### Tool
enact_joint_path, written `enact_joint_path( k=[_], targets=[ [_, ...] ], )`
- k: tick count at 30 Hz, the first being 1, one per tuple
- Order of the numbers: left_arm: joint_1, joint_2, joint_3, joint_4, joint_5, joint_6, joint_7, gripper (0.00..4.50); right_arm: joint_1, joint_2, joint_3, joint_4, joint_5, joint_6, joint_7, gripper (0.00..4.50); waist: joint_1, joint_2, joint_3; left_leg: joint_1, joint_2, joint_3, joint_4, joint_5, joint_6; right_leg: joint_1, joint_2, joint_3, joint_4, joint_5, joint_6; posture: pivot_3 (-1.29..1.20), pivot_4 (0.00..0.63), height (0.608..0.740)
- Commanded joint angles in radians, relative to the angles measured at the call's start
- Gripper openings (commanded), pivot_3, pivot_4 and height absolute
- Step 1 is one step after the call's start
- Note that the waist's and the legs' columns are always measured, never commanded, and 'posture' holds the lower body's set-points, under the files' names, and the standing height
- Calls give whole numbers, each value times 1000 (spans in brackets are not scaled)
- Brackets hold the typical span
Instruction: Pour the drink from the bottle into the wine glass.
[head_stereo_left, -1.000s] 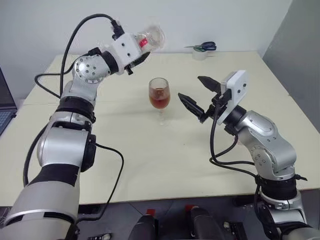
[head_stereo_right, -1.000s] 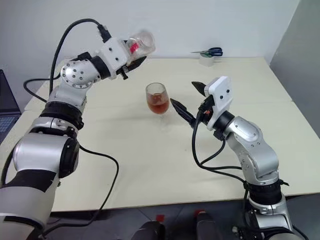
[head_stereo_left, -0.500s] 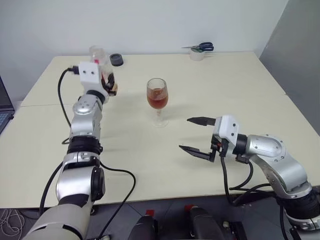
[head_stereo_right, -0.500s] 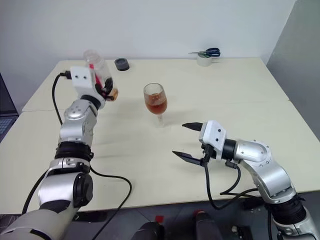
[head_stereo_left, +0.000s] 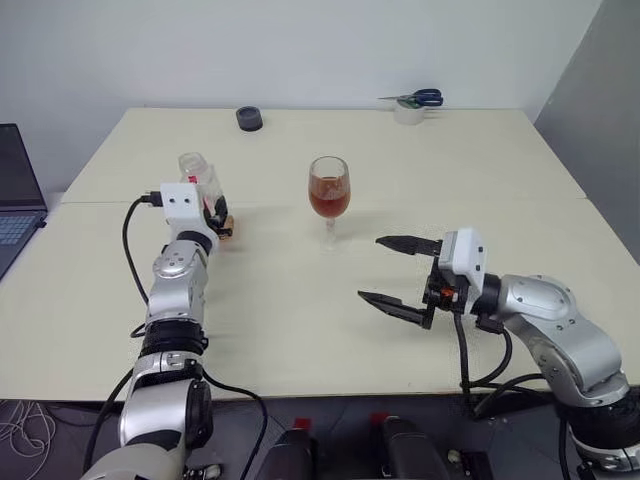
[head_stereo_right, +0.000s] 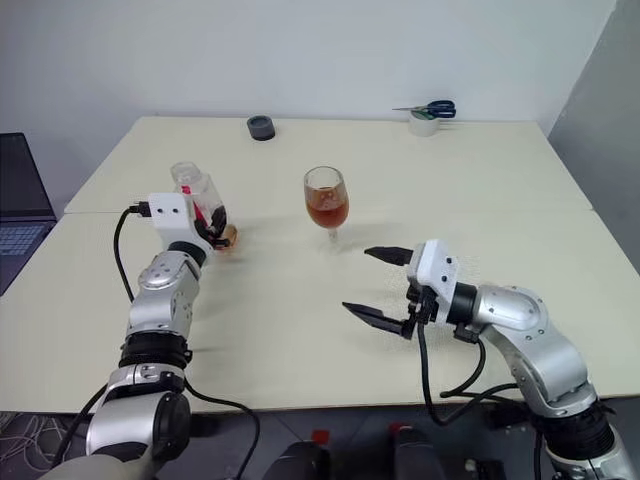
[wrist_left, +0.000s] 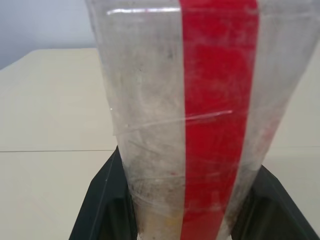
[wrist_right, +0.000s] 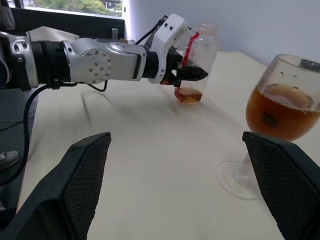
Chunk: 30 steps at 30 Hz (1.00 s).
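Lowered from its tipped pose, the bottle (head_stereo_right: 203, 205) is now standing upright left of the filled wine glass (head_stereo_right: 327, 201), left tool (head_stereo_right: 218, 222) gripping it; right tool (head_stereo_right: 384, 285) gaping empty. Pouring looks done; releasing comes next.

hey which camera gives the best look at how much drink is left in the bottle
The right wrist view: it shows the bottle from the side, upright in the left gripper, with a thin layer of drink at its bottom. The head views show it smaller. The left wrist view shows its clear wall and red strip close up.
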Motion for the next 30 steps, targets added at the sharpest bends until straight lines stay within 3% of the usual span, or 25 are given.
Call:
enact_joint_path(
  k=[1, 8, 17, 26, 30],
  targets=[
    [-13, -2, -1, 4, -11, -39, -5, 1737, 0, 1, -27, -44, 23, 20, -20, 4500, 0, 0, 0, 0, 0, 0, 0, 0, 0, 0, 0, 0, 0, 0, 0, 0, 150, 740],
    [-13, -8, -2, 36, -12, -41, -6, 1737, -15, 4, -35, -44, 25, 42, -47, 4500, -1, 0, 0, 1, 0, 0, 0, 0, 0, 0, 0, 0, 0, 0, 0, 0, 150, 740],
    [-2, -4, -6, 24, -19, -28, -11, 4479, -27, 6, -36, -33, 19, 46, -56, 4500, -1, 0, 0, 1, 0, 0, 0, 0, 0, 0, 0, 0, 0, 0, 0, 0, 150, 740],
    [111, -11, -30, -125, -24, 70, -18, 4479, 35, 5, -36, -47, -31, 84, -145, 4500, -1, 0, 0, 1, 0, 0, -1, 0, 0, 0, 0, 0, 0, 0, 0, 0, 150, 740],
    [240, -28, -36, -342, -46, 190, -16, 4479, 103, 88, -99, -73, -82, 213, -385, 4500, -1, -1, -1, 1, 0, -1, -1, 0, 0, 1, 0, 2, 0, 0, 0, 0, 150, 740]
  ],
)
